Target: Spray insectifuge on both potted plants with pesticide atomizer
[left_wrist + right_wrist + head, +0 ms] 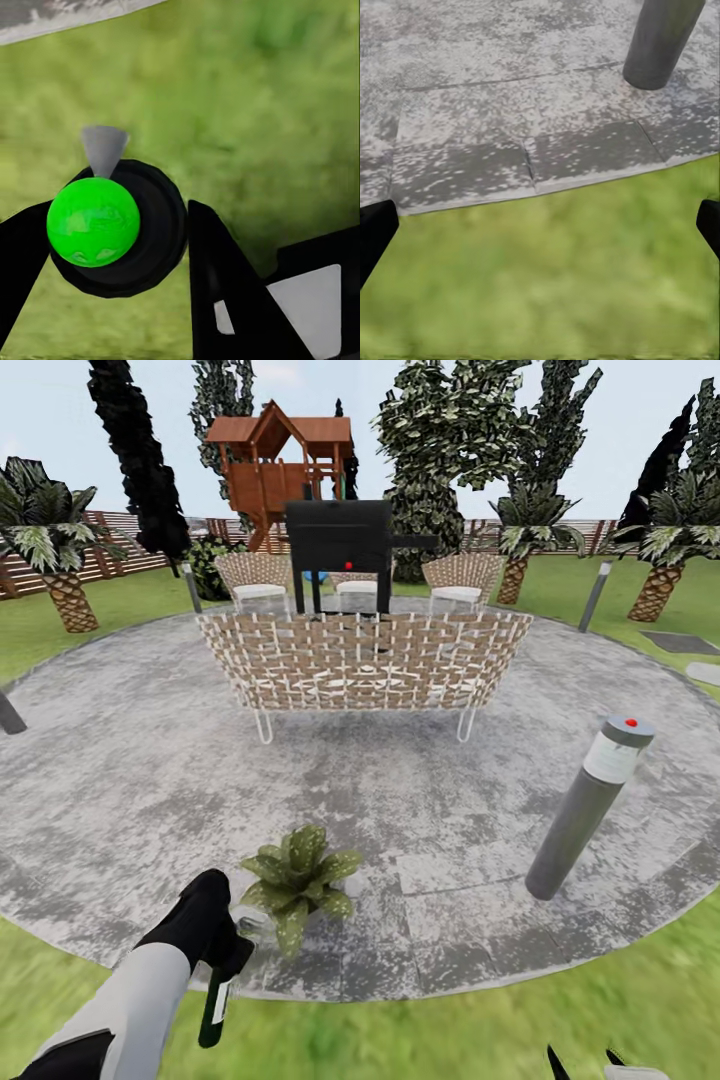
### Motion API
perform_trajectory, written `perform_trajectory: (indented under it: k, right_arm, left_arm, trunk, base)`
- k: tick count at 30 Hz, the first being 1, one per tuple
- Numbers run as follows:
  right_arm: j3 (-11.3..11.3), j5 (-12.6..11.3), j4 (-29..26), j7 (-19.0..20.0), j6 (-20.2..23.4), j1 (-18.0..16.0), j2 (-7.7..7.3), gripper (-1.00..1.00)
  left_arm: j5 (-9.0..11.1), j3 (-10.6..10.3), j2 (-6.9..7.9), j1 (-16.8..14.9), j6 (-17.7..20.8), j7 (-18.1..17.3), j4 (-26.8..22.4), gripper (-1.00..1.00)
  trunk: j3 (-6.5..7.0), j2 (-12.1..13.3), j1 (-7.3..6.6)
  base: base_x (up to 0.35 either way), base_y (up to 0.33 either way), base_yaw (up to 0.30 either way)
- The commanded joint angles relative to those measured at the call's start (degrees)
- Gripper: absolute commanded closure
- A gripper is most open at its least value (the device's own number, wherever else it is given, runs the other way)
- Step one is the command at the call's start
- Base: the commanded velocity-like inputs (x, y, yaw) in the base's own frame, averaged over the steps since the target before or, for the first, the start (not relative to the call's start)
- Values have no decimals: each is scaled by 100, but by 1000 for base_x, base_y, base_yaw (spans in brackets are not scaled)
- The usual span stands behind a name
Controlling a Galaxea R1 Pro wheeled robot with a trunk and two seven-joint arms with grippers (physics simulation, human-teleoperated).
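Left hand (228, 960) clenched around pesticide atomizer (217, 1000), just beside potted plant (297, 880) on patio (450, 840).

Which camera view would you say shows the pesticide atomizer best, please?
The head view: the left gripper holds the pesticide atomizer hanging beside the potted plant, its dark green body and white label plain. The left wrist view sees it end-on, as a bright green disc between the fingers. The right wrist view looks at paving and grass.
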Motion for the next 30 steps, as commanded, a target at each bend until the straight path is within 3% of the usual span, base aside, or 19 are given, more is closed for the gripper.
perform_trajectory:
  k: [1,3,8,9,10,11,12,13,14,16,18,21,25,30]
  right_arm:
    - [-48,23,-7,51,-22,-9,2,-100]
    - [-48,23,-7,50,-22,-9,2,-100]
    - [-48,19,-14,51,-22,-9,2,-100]
    - [-48,21,-12,51,-22,-9,2,-100]
    - [-48,23,4,51,-22,-9,2,-100]
    - [-45,31,92,51,-22,-9,2,-100]
    - [-8,185,269,51,-22,-9,-2,-100]
    - [323,1000,542,43,-22,-9,-9,-100]
    - [471,1179,575,48,-20,-9,-4,-100]
    - [879,1276,601,62,-8,-10,3,-100]
    - [1646,1299,613,65,11,-53,27,-100]
    - [2661,1298,582,47,161,-238,167,-100]
    - [3174,1298,596,67,928,-748,286,-100]
    - [3977,1298,568,68,1152,-979,656,-100]
  left_arm:
    - [-47,38,61,5,15,-61,7,100]
    - [-39,40,179,50,-6,-72,73,100]
    - [-31,160,202,225,-109,-60,25,100]
    - [-27,232,201,233,-329,-55,30,100]
    - [216,708,189,319,-1484,-50,109,100]
    - [363,926,187,463,-2097,-39,140,100]
    - [446,1074,196,666,-2747,-28,138,100]
    - [499,1288,202,1111,-4123,-17,121,100]
    - [505,1314,198,1195,-4509,-16,151,100]
    - [518,1318,177,1296,-4831,-21,172,100]
    - [513,1303,142,1346,-5146,-24,236,100]
    - [511,1302,125,1355,-5376,-24,483,100]
    - [499,1290,101,1360,-5427,-24,646,100]
    - [446,1273,101,1352,-5353,-41,679,100]
  trunk:
    - [-5,-2,-3]
    - [-5,-2,-3]
    - [-5,-2,-3]
    - [-5,-2,-3]
    - [-5,-2,-3]
    - [-5,-2,-3]
    - [-5,-2,-3]
    - [-5,-2,-3]
    - [-5,-2,-3]
    - [-5,-2,-3]
    - [-5,-2,-3]
    - [-5,-2,-3]
    - [-5,-2,-3]
    - [-5,-2,-3]
  base:
    - [-209,267,0]
    - [-210,265,0]
    - [-210,226,0]
    - [-178,172,0]
    - [-34,61,0]
    - [-14,25,0]
    - [-6,10,0]
    - [-1,1,0]
    - [0,0,0]
    - [0,0,0]
    - [0,0,0]
    - [0,0,0]
    - [0,0,0]
    - [0,0,0]
